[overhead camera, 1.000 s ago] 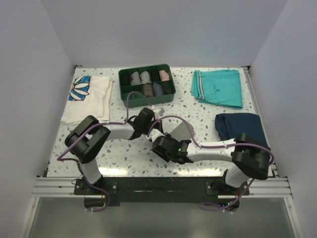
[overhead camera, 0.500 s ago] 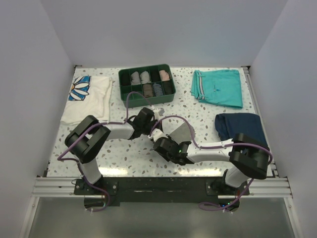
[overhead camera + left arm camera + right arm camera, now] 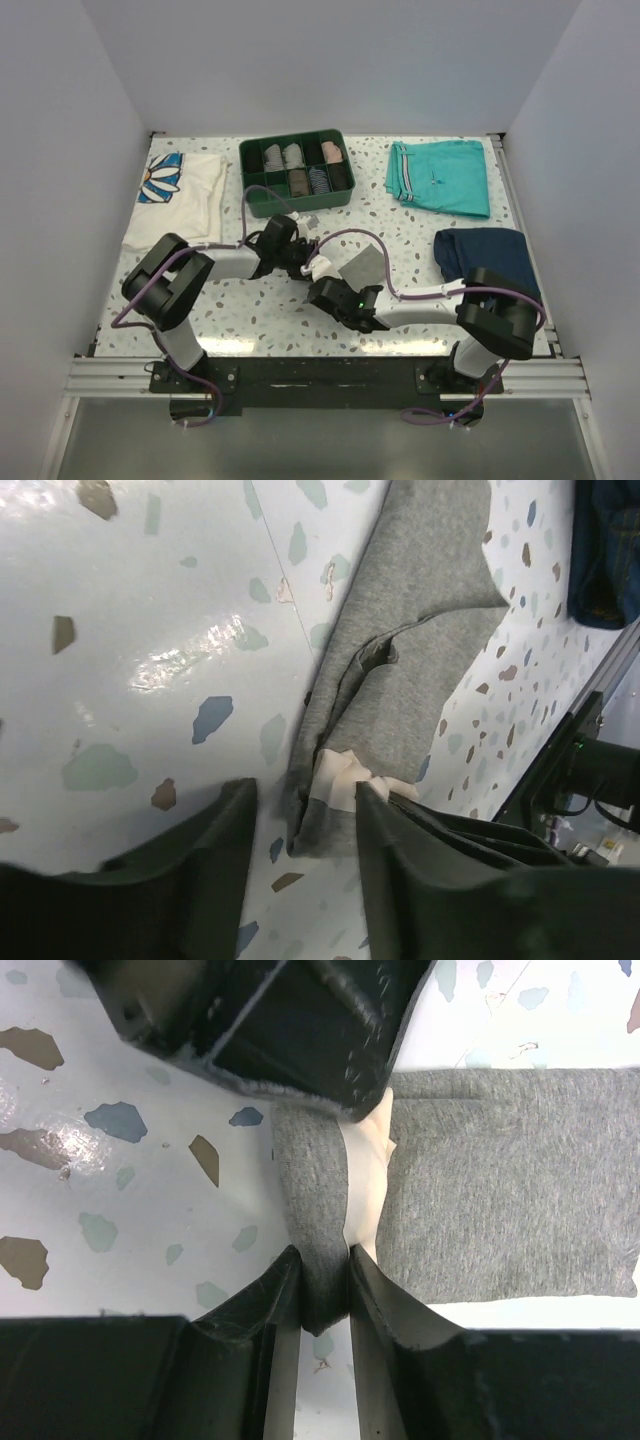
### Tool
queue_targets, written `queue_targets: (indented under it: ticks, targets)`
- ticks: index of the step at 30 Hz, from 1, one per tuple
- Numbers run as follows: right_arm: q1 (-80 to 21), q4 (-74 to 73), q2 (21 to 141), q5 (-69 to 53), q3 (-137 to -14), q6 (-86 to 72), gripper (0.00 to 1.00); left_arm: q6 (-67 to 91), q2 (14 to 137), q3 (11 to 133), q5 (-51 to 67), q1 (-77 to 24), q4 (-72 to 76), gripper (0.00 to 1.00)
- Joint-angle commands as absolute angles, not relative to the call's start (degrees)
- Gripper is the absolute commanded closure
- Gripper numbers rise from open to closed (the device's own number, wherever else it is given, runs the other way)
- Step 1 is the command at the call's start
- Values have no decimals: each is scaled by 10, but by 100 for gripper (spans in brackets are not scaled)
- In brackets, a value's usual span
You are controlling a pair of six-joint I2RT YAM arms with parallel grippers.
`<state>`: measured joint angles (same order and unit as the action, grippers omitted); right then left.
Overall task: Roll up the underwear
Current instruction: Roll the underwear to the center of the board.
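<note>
the right gripper (image 3: pixel 318 1265) is pinched narrow on the rolled near edge of the small grey-taupe knit underwear (image 3: pixel 500 1180), with a ridge of cloth squeezed in the slim gap. the left gripper (image 3: pixel 305 805) stands partly apart. it straddles the same bunched edge, where a cream inner band (image 3: pixel 345 775) shows, without clamping it. the garment lies on the white speckled terrazzo table (image 3: pixel 90 1130), in the middle between the two arms. its far part is flat and one end is turned over into a loose start of a roll.

it looks light, limp and stretchy, neither slippery nor fragile. it will likely slump and unroll if let go, so a hold on the thick rolled edge near both its ends seems better than one on the single flat layer.

against a second ago, the left jaws have parted from shut and that wrist has drawn a little to the left. the right jaws have narrowed onto the cloth.
</note>
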<state>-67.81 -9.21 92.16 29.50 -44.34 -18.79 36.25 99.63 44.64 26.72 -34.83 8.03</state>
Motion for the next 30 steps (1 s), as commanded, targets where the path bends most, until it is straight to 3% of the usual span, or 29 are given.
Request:
queue_targets:
  ticks: [1, 3, 6, 17, 22, 30]
  targets:
    - [-676, -123, 953, 229, -404, -237, 80, 347, 941, 437, 247, -311, 75, 41]
    - [-676, -108, 945, 213, -396, -239, 81, 349, 914, 440, 240, -295, 65, 31]
    - [-676, -78, 931, 188, -384, -243, 82, 344, 883, 446, 221, -277, 40, 27]
    - [-657, 24, 869, 64, -372, -255, 82, 343, 752, 376, 139, -228, -44, 23]
    - [-610, 88, 874, -84, -371, -258, 82, 349, 686, 347, 119, -221, -73, 23]
    - [-547, 166, 833, -170, -305, -310, 82, 356, 621, 307, 144, -220, -76, 22]
